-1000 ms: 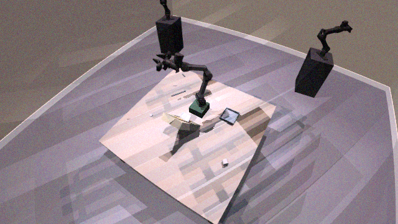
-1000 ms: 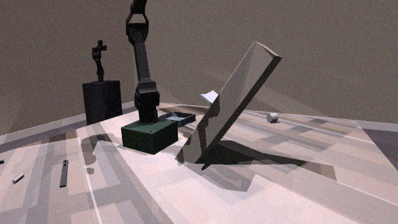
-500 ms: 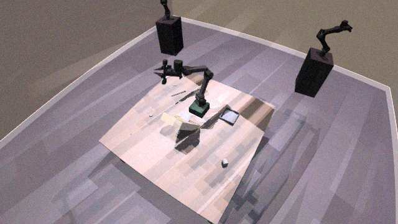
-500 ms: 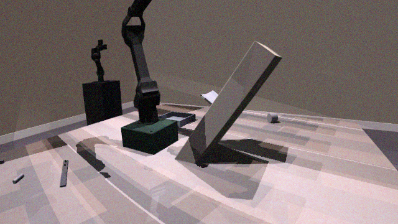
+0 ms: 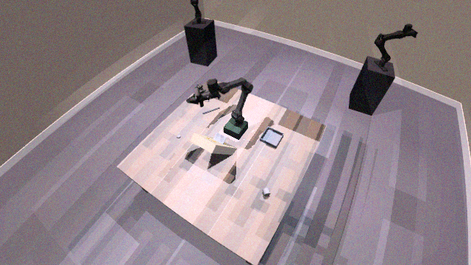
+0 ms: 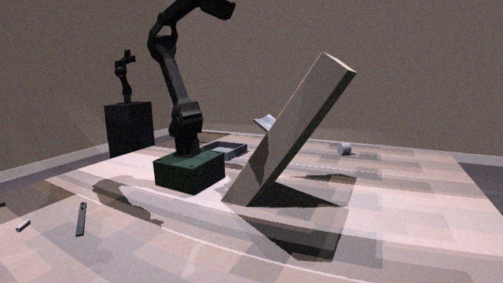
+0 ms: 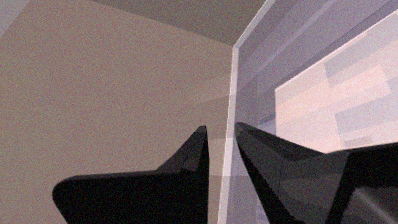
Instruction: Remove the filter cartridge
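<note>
The service panel is a pale slab leaning at a slant in front of the arm's green base. Its face is too small or turned away to make out the round cartridge or its slots. The tray is a shallow dark-rimmed box with a light floor, beside the base; I see no cartridge in it. My gripper is raised high, away from panel and tray. In the wrist view its fingertips stand a narrow gap apart with nothing between them.
A grey cylinder lies on the table far from the base. A dark bar and a small white rod lie on another side. A white sheet-like piece is by the panel. Two other arms stand on pedestals beyond the table.
</note>
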Robot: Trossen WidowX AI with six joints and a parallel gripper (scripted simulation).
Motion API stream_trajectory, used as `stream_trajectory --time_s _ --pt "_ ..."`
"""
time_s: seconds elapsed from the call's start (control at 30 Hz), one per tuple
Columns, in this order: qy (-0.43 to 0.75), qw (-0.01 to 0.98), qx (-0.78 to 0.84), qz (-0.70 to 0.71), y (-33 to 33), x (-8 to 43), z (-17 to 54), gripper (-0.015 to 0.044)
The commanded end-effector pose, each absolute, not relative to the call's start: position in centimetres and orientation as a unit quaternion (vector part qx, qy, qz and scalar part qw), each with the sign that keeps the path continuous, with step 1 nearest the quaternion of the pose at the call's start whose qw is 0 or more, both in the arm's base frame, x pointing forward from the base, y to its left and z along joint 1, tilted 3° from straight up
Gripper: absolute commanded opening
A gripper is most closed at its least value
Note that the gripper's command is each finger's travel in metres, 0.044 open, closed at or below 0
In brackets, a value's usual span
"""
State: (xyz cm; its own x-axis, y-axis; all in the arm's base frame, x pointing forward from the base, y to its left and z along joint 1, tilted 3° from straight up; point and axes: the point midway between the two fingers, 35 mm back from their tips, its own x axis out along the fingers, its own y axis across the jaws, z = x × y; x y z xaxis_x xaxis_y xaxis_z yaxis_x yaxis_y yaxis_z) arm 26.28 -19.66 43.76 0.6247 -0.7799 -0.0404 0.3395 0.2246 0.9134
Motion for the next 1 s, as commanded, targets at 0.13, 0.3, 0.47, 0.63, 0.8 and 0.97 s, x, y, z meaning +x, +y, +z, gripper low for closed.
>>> stream_trajectory --time_s 0.13,0.3,0.47,0.63,0.8,0.97 --pt "0.077 0.930 0.186 -0.309 -13.1 28.9 35.7 0.0091" --pt "0.157 0.954 0.062 -0.249 -10.8 29.2 33.0 0.0091" --pt "0.222 0.957 -0.064 -0.174 -8.4 29.1 30.4 0.0091" --pt "0.270 0.940 -0.192 -0.086 -6.0 28.8 27.7 0.0091" --pt "0.298 0.901 -0.314 0.010 -3.6 28.1 25.1 0.0091" --pt "0.301 0.891 -0.339 0.032 -3.1 27.9 24.5 0.0091"
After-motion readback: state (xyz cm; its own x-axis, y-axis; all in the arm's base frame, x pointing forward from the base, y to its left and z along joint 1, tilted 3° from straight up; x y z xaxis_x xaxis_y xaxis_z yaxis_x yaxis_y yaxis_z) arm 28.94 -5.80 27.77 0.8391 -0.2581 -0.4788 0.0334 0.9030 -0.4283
